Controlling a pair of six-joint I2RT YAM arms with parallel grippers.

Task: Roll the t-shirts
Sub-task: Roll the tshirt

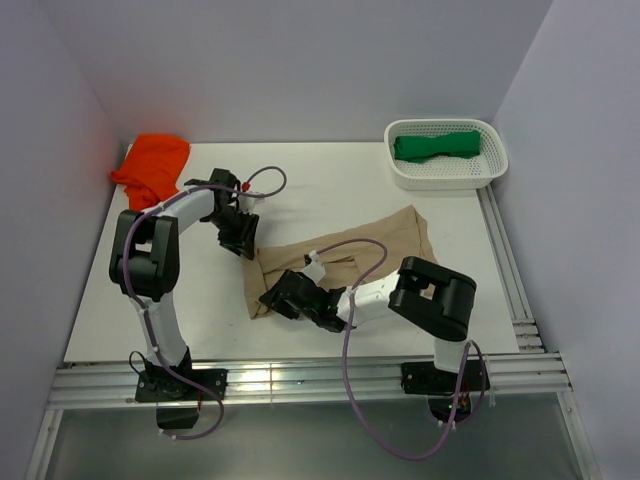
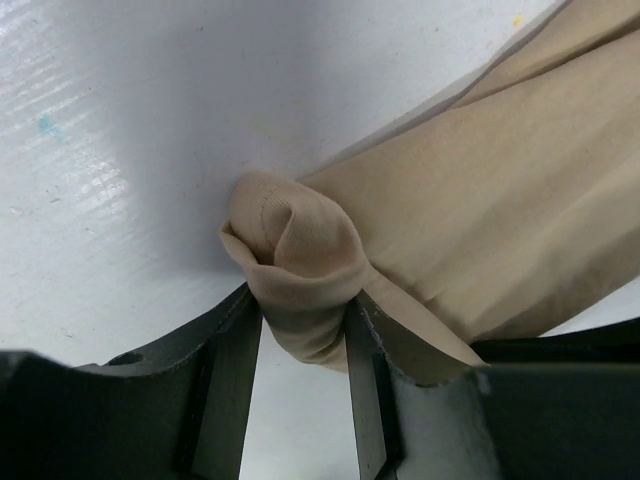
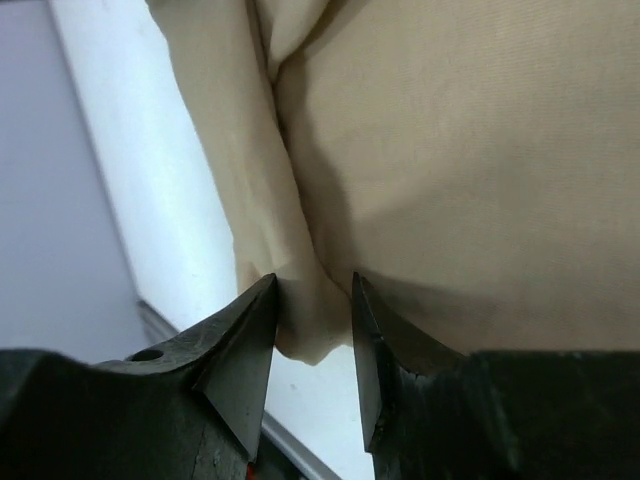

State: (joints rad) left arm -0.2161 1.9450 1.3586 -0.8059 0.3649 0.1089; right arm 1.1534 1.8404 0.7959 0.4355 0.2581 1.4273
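Presently the table (image 1: 330,190) is taken up in its middle by the tan t-shirt (image 1: 375,250), which is spread loosely and not yet rolled. A green t-shirt (image 1: 435,145) is kept in the basket (image 1: 440,182) at the far right, and an orange t-shirt (image 1: 152,165) is heaped at the far left. The start of the roll is judged to be in hand (at the tan cloth's left edge). A bunched corner is pinched by the left claw (image 2: 305,310). A fold lies between the half-parted jaws of the right claw (image 3: 312,285), but whether it is gripped cannot be told. Next, both corners should be turned over evenly.
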